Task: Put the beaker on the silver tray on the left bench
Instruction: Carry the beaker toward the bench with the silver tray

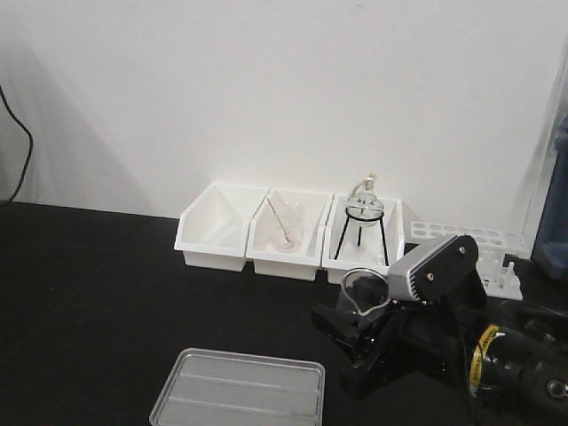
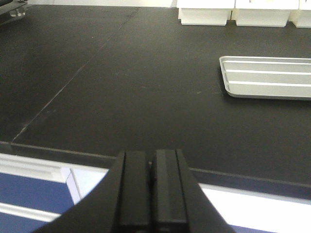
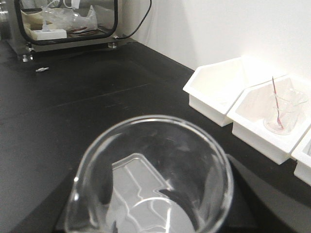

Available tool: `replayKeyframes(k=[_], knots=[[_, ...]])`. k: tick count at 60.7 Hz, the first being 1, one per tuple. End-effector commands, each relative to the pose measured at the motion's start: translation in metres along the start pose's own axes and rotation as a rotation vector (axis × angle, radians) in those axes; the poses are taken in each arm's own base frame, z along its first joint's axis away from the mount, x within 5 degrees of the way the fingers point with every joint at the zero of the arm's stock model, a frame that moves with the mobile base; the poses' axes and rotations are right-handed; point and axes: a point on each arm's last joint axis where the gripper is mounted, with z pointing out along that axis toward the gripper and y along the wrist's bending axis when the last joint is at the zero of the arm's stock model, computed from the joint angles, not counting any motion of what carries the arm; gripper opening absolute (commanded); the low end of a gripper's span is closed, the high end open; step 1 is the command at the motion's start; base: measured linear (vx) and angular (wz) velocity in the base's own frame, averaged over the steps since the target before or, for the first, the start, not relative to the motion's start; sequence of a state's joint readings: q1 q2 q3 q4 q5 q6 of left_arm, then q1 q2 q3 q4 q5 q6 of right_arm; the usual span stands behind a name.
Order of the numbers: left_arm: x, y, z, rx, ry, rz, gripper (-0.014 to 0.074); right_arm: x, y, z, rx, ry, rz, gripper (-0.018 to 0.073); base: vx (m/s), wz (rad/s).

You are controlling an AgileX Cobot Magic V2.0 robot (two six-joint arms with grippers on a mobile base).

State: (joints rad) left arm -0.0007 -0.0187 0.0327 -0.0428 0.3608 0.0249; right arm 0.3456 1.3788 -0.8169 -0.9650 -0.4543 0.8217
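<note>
Front view | step: carrying | my right gripper (image 1: 359,321) clasps the beaker (image 1: 364,288) upright over the left bench (image 1: 89,293), near the silver tray (image 1: 206,392) | left gripper (image 2: 150,194) fingers pressed together, empty | next, I judge: shift left, lower, release inside the rim

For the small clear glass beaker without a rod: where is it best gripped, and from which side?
Grip the straight cylindrical wall below the flared rim, coming in level from the side. The small clear glass beaker is upright with an open mouth, and the right tool holds it that way.
</note>
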Motion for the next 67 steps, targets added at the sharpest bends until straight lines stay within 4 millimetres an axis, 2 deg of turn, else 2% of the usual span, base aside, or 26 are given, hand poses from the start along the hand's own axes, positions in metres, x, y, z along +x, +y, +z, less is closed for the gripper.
replayKeyframes(k=[1,67], knots=[[-0.0013,-0.0001,0.0014,0.004,-0.067,-0.008,0.0001,-0.025,0.0041,-0.0074,-0.03,-0.113,-0.002,-0.0011,0.18,0.01],[-0.0013,-0.0001,0.0014,0.004,-0.067,-0.008,0.0001,-0.0258,0.0048,-0.0075,-0.037,-0.121,0.0,-0.0011,0.08,-0.01]])
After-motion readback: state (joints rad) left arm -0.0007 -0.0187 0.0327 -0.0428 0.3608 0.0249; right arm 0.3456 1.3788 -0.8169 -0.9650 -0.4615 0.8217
